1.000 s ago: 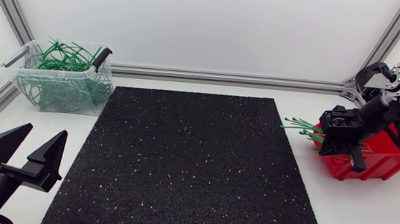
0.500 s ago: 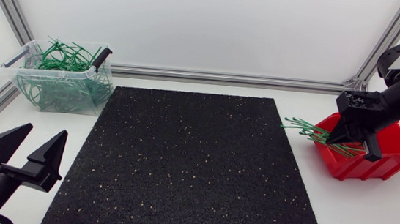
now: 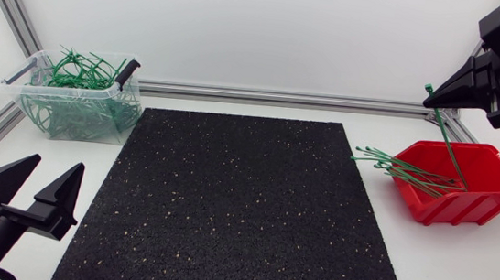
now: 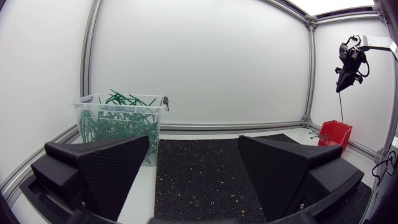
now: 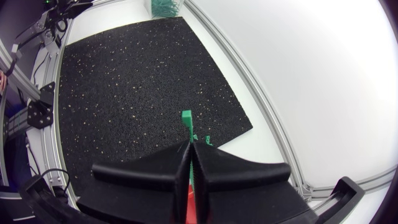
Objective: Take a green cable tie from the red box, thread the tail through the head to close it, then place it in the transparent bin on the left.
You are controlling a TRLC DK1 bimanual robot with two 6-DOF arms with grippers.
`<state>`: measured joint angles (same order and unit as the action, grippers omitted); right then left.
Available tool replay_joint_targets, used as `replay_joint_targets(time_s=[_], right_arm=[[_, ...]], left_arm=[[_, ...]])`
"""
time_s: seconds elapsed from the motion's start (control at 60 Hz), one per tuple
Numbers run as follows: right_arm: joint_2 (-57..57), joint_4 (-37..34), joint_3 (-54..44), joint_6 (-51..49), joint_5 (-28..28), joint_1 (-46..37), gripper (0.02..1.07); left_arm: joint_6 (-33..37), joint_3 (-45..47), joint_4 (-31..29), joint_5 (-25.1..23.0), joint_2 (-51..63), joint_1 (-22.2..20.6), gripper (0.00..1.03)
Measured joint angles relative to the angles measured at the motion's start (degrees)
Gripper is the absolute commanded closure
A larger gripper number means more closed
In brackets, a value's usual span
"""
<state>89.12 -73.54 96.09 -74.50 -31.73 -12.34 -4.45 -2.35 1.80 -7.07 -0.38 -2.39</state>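
Right wrist view: right hand pinched shut on one tie, head just ahead of it, tail hanging below toward the box. Left hand wide open, empty. Likely risks: thin pinch slipping; tail snagging other ties, dragging them out.

The right pincer is clamped on a green cable tie, its head poking out beyond the fingertips, high above the red bin.
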Motion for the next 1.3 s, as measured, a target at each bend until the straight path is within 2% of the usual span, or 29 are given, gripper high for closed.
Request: replay_joint_targets(time_s=[0.133,0.717,1.0,1.3], right_arm=[[-2.03,-0.70,0.00,4.72,0.22,2.05,1.01],[-11.37,-1.68,-5.49,26.23,1.49,25.16,1.01],[-11.80,-0.28,-9.97,45.40,-5.53,33.64,1.01],[-10.23,2.05,-10.62,59.60,-17.99,34.75,1.01]], left_arm=[[0.00,0.00,0.00,0.00,0.00,0.00,0.04],[0.00,0.00,-0.02,0.02,0.00,0.00,0.04],[0.00,0.00,-0.02,0.02,0.00,0.00,0.04],[-0.04,0.00,-0.04,0.02,0.04,-0.17,0.04]])
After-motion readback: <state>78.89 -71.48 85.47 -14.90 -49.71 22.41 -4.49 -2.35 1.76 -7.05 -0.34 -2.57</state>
